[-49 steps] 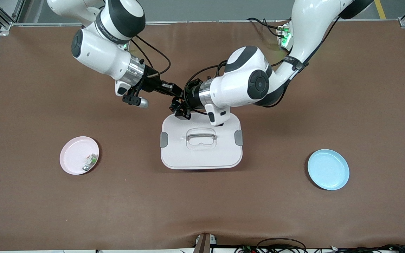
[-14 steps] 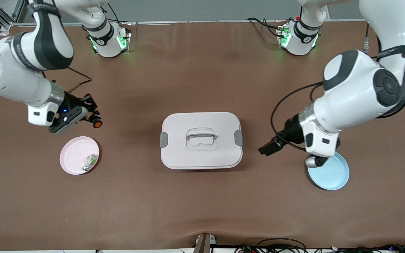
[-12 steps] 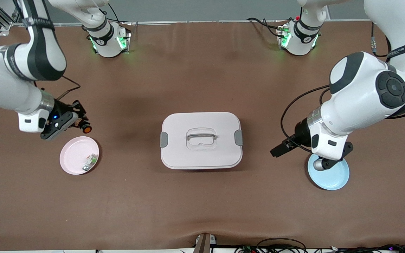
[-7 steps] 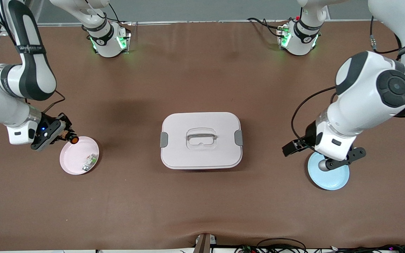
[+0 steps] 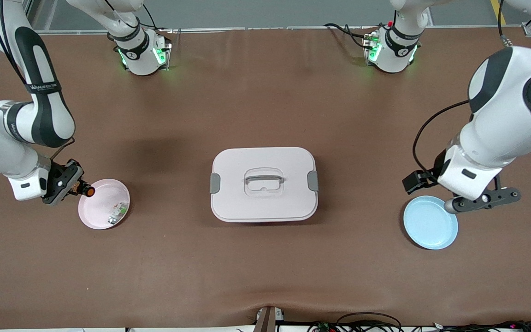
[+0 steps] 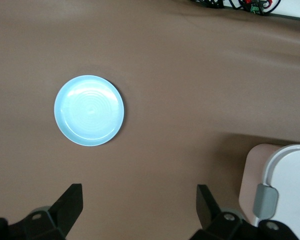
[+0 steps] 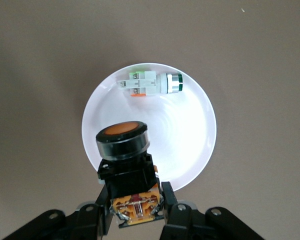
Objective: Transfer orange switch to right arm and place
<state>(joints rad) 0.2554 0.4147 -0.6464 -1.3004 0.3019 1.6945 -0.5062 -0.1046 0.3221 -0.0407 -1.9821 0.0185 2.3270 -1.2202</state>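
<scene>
The orange switch (image 7: 126,170) is pinched between the fingers of the right gripper (image 7: 135,212), which clamp its lower block while the orange cap points away from the wrist. In the front view the right gripper (image 5: 69,183) hangs just over the rim of the pink plate (image 5: 97,216), at about nine o'clock on the plate's edge. A green-and-white part (image 7: 150,83) already lies on that plate, at roughly four o'clock in the front view.

The left gripper (image 6: 137,212) is moving away with its fingers spread wide and nothing between them, above the surface (image 5: 265,267) beside the blue plate (image 5: 430,222). The closed white box (image 5: 263,183) sits mid-surface.

The switch looks small, stiff and light — hard plastic, unlikely to deform. Its round cap would probably roll or slip, so the squarer block below is the sounder place to hold, as now. Released from any height it might bounce or topple — lowering it close to the plate seems wise, clear of the other part.
</scene>
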